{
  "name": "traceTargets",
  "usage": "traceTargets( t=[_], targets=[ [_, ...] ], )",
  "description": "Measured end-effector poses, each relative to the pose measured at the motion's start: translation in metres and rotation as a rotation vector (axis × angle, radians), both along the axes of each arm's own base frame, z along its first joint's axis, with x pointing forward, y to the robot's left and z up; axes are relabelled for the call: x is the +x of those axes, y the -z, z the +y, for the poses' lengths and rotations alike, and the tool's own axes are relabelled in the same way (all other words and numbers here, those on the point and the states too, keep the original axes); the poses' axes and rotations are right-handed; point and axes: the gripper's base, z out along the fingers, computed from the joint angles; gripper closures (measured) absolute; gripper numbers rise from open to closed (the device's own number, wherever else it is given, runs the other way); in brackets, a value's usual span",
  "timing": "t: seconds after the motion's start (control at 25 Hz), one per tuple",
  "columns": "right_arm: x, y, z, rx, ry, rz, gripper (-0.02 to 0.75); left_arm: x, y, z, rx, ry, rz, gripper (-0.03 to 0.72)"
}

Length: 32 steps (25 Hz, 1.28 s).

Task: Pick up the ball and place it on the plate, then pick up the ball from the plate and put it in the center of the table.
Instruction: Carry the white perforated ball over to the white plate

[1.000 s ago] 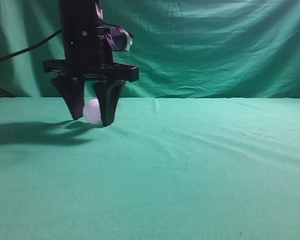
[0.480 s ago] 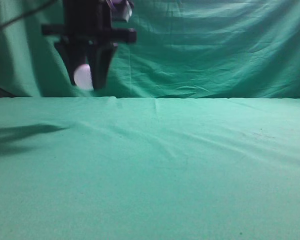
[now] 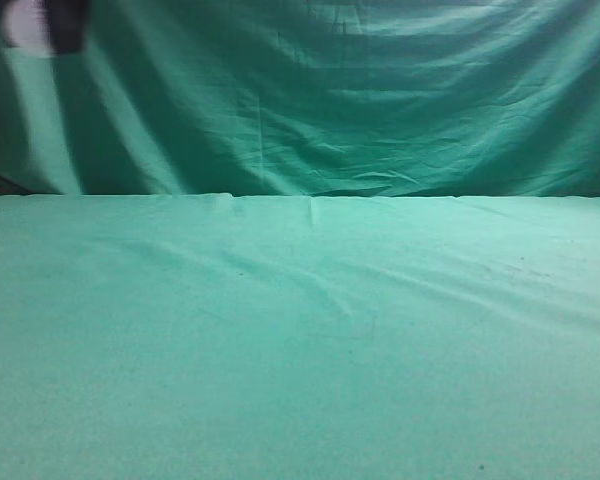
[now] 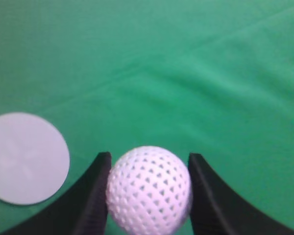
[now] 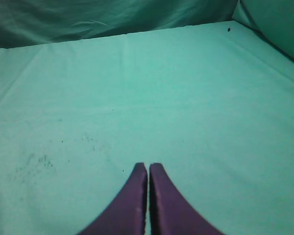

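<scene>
My left gripper (image 4: 148, 164) is shut on the white dimpled ball (image 4: 149, 190) and holds it high above the teal-green table (image 4: 196, 73). In the exterior view the ball (image 3: 28, 27) and the dark left gripper (image 3: 40, 40) show blurred at the top left corner, in front of the curtain. The plate (image 4: 24, 157), a flat pale lilac disc, lies on the cloth below and to the left of the ball in the left wrist view. My right gripper (image 5: 148, 166) is shut and empty above the table (image 5: 137, 98).
A draped green curtain (image 3: 360, 100) hangs behind the table (image 3: 300, 330). The cloth has wrinkles and a few dark specks (image 5: 34, 161). The table's far edge and a corner show in the right wrist view (image 5: 235, 22).
My left gripper has lifted the ball off the table and carried it up and to the left, almost out of the exterior view. Its shadow on the cloth is gone.
</scene>
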Motion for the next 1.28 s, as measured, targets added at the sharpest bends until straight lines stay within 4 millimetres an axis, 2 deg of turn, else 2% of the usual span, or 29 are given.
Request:
traceTargets(
  t=[0.16,0.36,0.44,0.6,0.76,1.04,1.28],
  targets=[
    [0.0,0.0,0.0,0.0,0.0,0.0,0.738,-0.016,0.013,0.056,0.014,-0.136,0.053,0.388],
    [0.0,0.0,0.0,0.0,0.0,0.0,0.738,-0.021,0.032,0.118,-0.045,-0.342,0.049,0.388],
    [0.0,0.0,0.0,0.001,0.0,0.0,0.738,-0.023,0.044,0.139,-0.065,-0.416,0.053,0.388],
    [0.0,0.0,0.0,0.001,0.0,0.0,0.738,-0.029,0.065,0.169,-0.087,-0.525,0.035,0.388],
    [0.0,0.0,0.0,0.002,0.0,0.0,0.738,-0.025,0.066,0.183,-0.098,-0.555,-0.053,0.388],
    [0.0,0.0,0.0,0.002,0.0,0.0,0.738,-0.011,0.06,0.184,-0.115,-0.518,-0.21,0.388],
    [0.0,0.0,0.0,0.002,0.0,0.0,0.738,0.001,0.091,0.189,-0.052,-0.484,-0.139,0.388]
  ],
)
